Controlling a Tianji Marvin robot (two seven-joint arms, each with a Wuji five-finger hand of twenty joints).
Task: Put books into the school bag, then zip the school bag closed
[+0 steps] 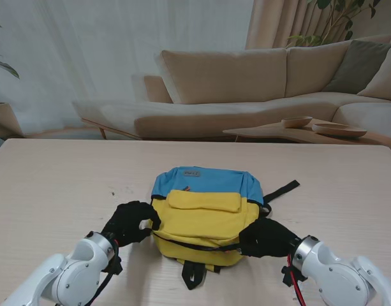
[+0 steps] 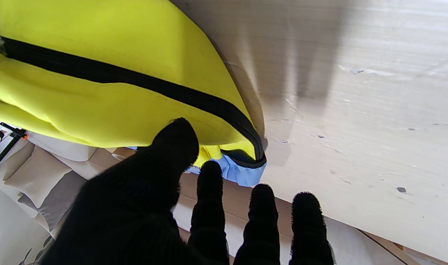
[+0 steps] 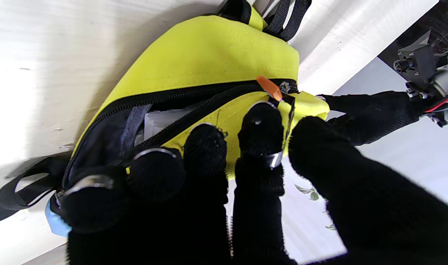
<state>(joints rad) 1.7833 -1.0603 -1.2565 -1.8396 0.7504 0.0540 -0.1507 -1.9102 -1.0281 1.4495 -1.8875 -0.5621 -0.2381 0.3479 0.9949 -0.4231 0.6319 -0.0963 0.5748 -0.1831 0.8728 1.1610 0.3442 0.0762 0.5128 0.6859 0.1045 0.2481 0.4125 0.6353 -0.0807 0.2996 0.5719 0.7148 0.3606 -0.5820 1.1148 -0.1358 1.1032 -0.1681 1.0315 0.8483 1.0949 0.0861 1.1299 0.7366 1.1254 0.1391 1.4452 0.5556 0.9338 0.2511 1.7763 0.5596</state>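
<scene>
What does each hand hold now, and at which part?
The right hand grips the school bag at its zipper opening, near the orange zipper pull. The left hand touches the bag's side; no grip yet.

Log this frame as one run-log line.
stage: zipping | school bag: part open, white pages inside | right hand: at orange zipper pull | left hand: moving in to grip bag's left side

Table (image 1: pixel 48 185): pale wood, across the near scene.
Sofa (image 1: pixel 246 83): beige, far side, behind the table.
Cushion (image 1: pixel 364 64): grey, far right.
Bowls (image 1: pixel 323 126): two, far right.
Curtain (image 1: pixel 74 57): white, far left.
</scene>
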